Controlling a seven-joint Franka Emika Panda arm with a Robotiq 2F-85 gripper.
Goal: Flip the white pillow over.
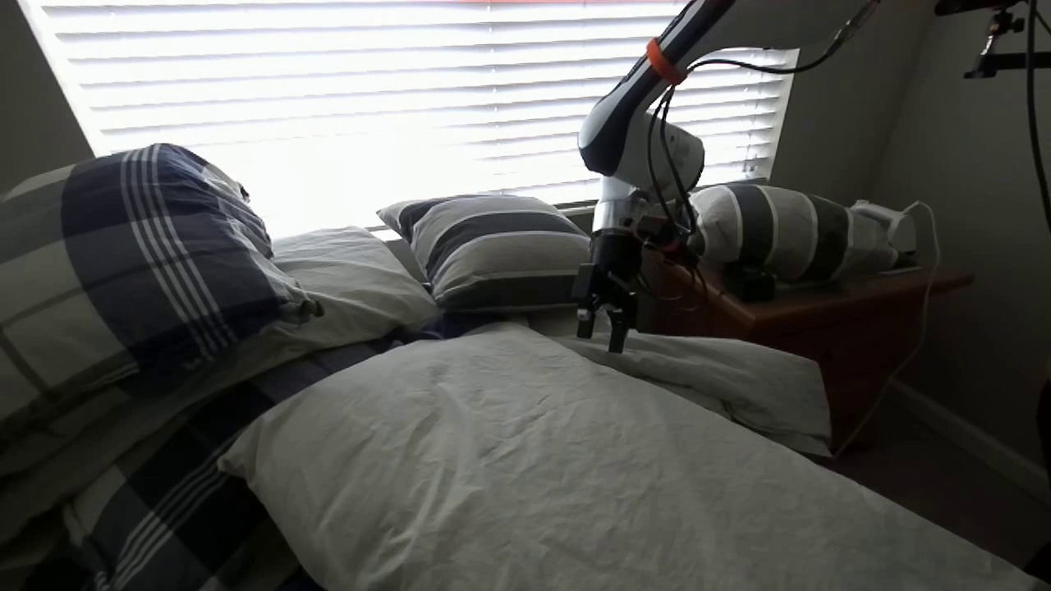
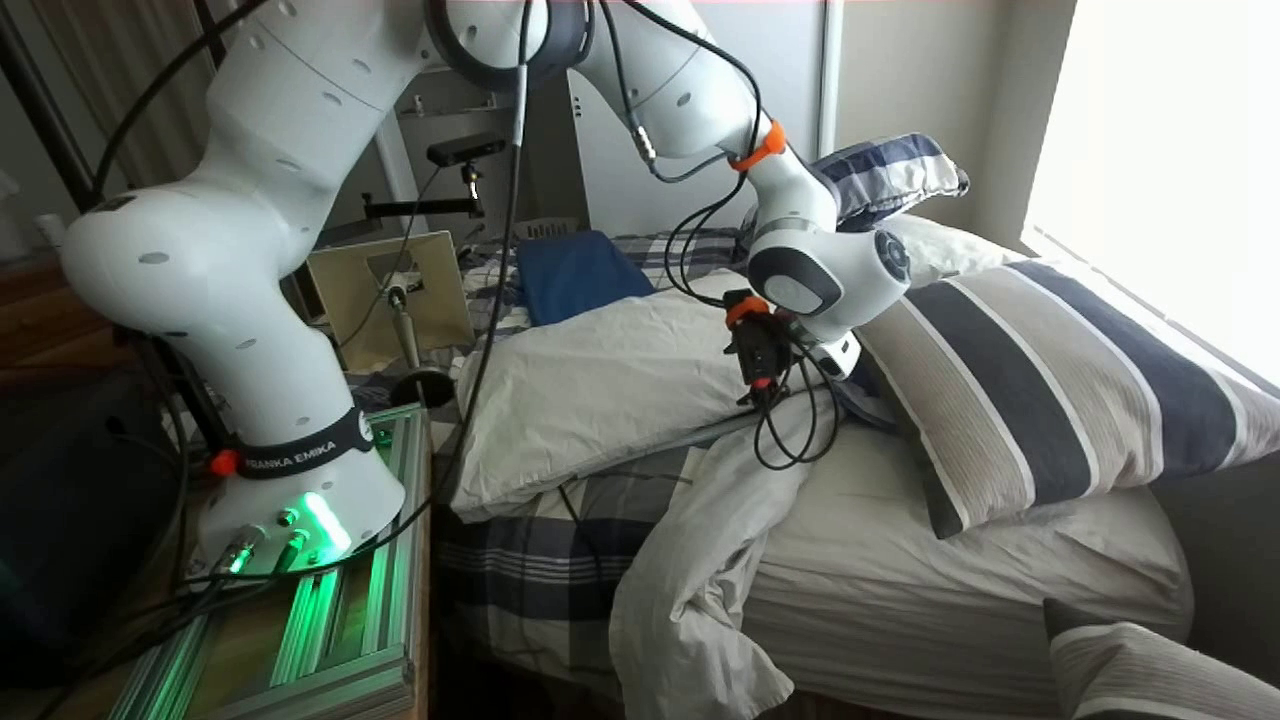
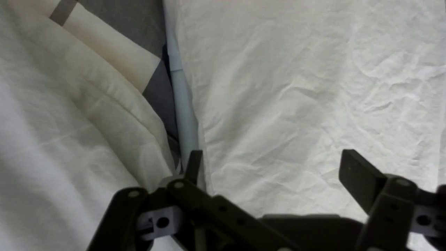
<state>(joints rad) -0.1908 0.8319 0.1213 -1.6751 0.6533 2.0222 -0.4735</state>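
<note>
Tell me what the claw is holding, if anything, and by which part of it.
Nothing is held: in the wrist view the claw stands wide open, and the white pillow shows through its gap, not pinched.

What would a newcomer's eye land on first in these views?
Probably the glaring window blinds across the top of an exterior view, with the huge white pillow filling the foreground below. Next, perhaps, the arm base, lit green at lower left in an exterior view. In the wrist view, the open tool shows against the white pillow.

Bent arm (image 2: 490,30), tool (image 3: 273,166) downward, fingers (image 3: 360,179) wide apart
</note>
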